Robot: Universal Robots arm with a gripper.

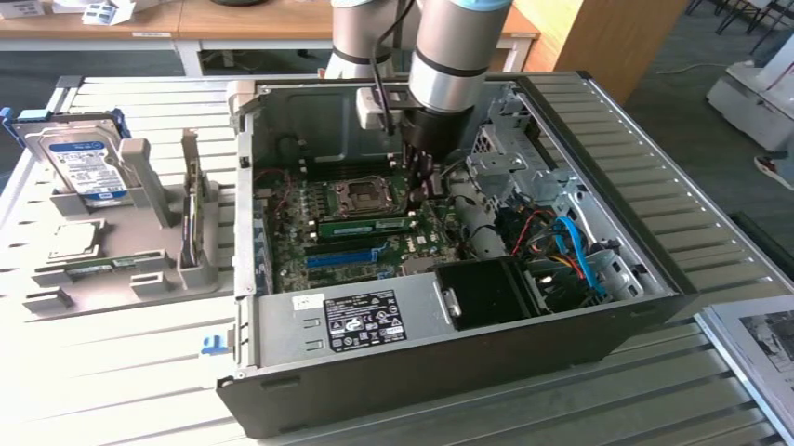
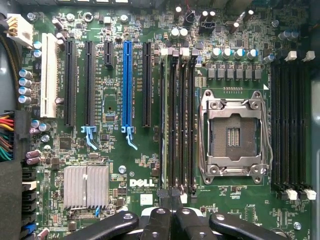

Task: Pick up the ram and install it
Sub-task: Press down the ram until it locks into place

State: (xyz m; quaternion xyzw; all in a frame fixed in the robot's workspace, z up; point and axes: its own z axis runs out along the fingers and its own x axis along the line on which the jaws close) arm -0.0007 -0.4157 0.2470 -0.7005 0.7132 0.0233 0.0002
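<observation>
Down in the middle of the exterior frame, inside the open computer case (image 1: 645, 279), the ram (image 1: 366, 226) stands on edge in a memory slot just beside the processor socket (image 1: 363, 193), and it's no longer in anyone's grasp. The gripper (image 1: 422, 181) hangs right over the end of the stick nearer the exterior view's right, and in the wrist view the gripper (image 2: 173, 212) has its black fingers (image 2: 159, 220) pressed together with nothing pinched between them. By my reading the pick-up is done and the stick is in its slot. Whether it's pushed fully home with the end latches snapped, I can't tell from here, so that is the part I'd call open. Now the count: one ram in the case, one arm, one claw. On the board, one empty processor socket (image 2: 234, 132), one bright-blue slot (image 2: 127, 82), one white slot (image 2: 48, 75), one finned heatsink (image 2: 86, 186), and two banks of black memory slots flanking the socket, four apiece as best I can make out. Out at the left of the exterior frame sits one grey holder (image 1: 125, 269) carrying one hard drive (image 1: 81, 167), one loose square chip (image 1: 74, 243), one green memory stick in a low slot, and one taller card standing upright, though what kind I can't say.
</observation>
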